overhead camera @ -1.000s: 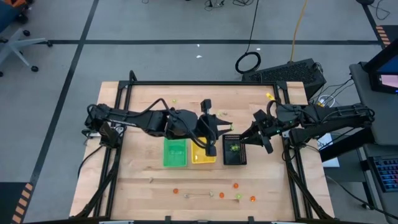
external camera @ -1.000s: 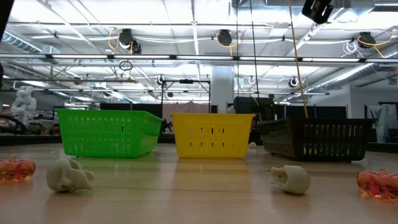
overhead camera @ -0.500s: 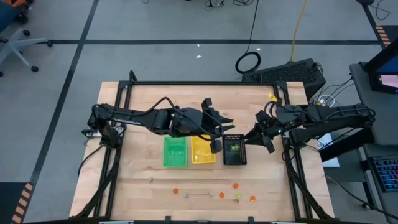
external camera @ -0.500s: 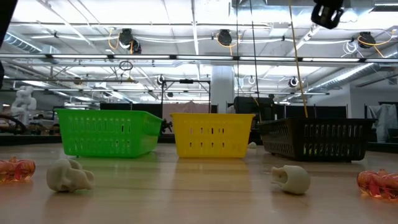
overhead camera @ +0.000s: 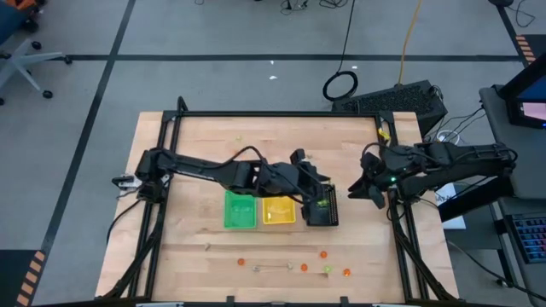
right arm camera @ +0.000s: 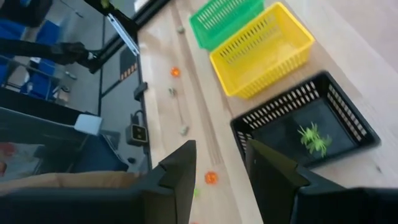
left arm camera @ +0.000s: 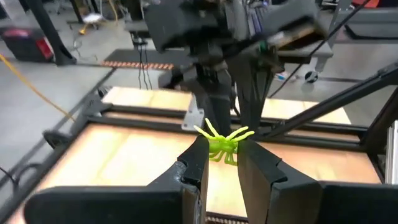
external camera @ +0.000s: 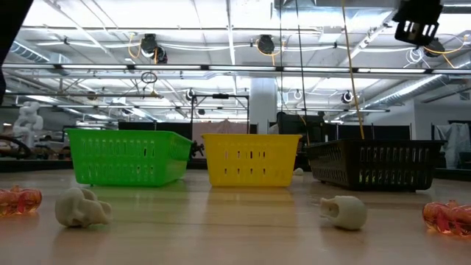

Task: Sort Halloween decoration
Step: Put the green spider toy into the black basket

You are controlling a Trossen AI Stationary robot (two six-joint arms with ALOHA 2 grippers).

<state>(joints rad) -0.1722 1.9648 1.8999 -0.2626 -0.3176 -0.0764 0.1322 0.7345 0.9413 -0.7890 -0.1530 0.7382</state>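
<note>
The left pincer [left arm camera: 222, 163] grips a yellow-green spider trinket [left arm camera: 222, 140] between its fingertips. In the high view this pincer [overhead camera: 322, 198] is positioned above the black tray [overhead camera: 322, 218], with the left arm extended across the desk [overhead camera: 196, 145] over the yellow tray [overhead camera: 278, 211].

The right pincer [right arm camera: 219, 163] is empty, its fingers parted with a moderate gap. It hangs at the desk's right edge [overhead camera: 368, 186], just beside the black tray [right arm camera: 339, 109].

A second yellow-green spider [right arm camera: 313, 138] lies inside the black tray. The green tray [overhead camera: 240, 210], yellow tray and black tray stand side by side in a row at the desk's centre.

Loose trinkets remain on the desk along its front edge: orange pieces [overhead camera: 325, 254], a yellow-green piece [overhead camera: 327, 269], and, in the low view, two pale skull-like pieces [external camera: 81, 206] and [external camera: 343, 211].
</note>
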